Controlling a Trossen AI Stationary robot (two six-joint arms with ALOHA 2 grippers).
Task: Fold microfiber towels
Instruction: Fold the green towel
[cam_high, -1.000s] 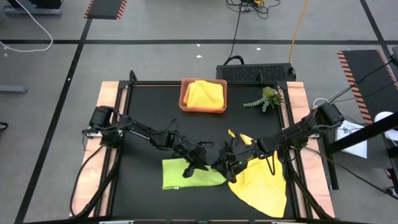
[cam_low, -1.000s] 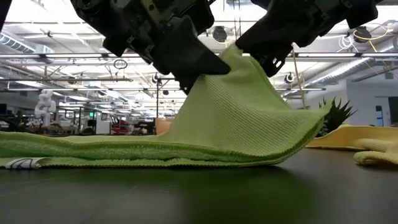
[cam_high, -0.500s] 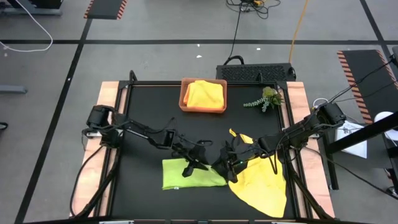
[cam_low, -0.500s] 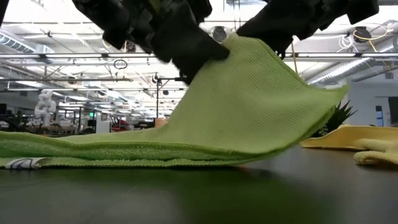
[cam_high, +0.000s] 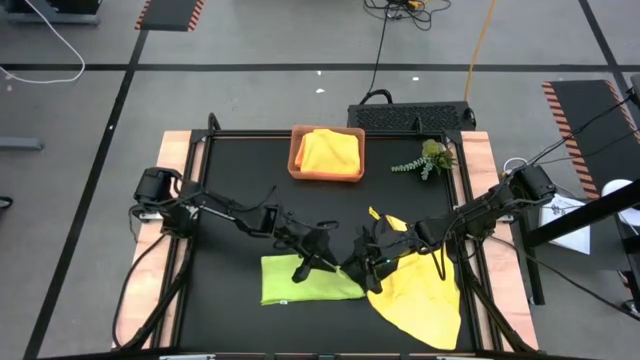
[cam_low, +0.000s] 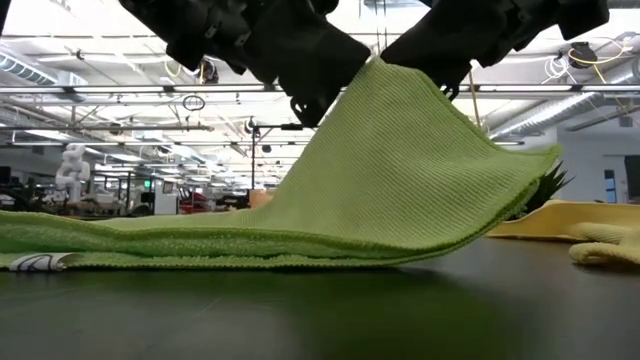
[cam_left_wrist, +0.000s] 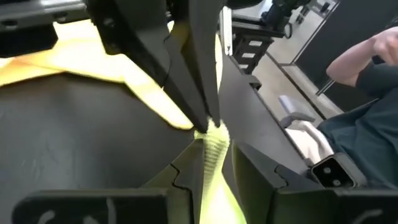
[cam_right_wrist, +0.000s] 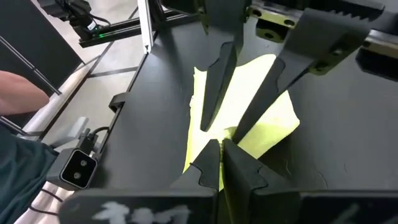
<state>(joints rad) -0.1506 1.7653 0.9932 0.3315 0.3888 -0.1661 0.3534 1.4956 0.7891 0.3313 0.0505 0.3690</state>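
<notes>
The lime green towel (cam_high: 295, 282) lies at the near middle of the black table, doubled over, with its right end raised into a peak (cam_low: 375, 70). My left gripper (cam_high: 322, 264) and my right gripper (cam_high: 352, 268) meet tip to tip at that peak, the right one shut on the cloth, the left one open around it. The towel's left part (cam_low: 120, 245) rests flat on the table. Its free right corner (cam_low: 540, 160) hangs clear of the top. A yellow towel (cam_high: 420, 295) lies spread out just to the right, partly under my right arm. My left gripper has the raised edge of the lime green towel (cam_left_wrist: 212, 146) between its two open fingers. It comes in from the table's left, slanting down. The cloth hangs below the fingers and slopes down to its flat part. My right gripper pinches the same raised edge (cam_right_wrist: 229, 134) between its shut fingers, coming from the table's right and slanting down. It stands directly opposite my left gripper's fingers (cam_right_wrist: 214, 93). The held end is lifted clear of the table.
An orange-brown tray (cam_high: 296, 160) with a folded yellow towel (cam_high: 328, 150) stands at the far middle. A plant sprig (cam_high: 428, 158) lies to its right. A person's sleeve (cam_left_wrist: 360, 124) shows beyond the table's edge. Bare black table lies at the far left.
My right gripper keeps hold while my left gripper has let go and gone up a little. The towel's held end stands higher than before, and its free right corner has gone up a little further. The towel's left part has stayed flat where it was.
</notes>
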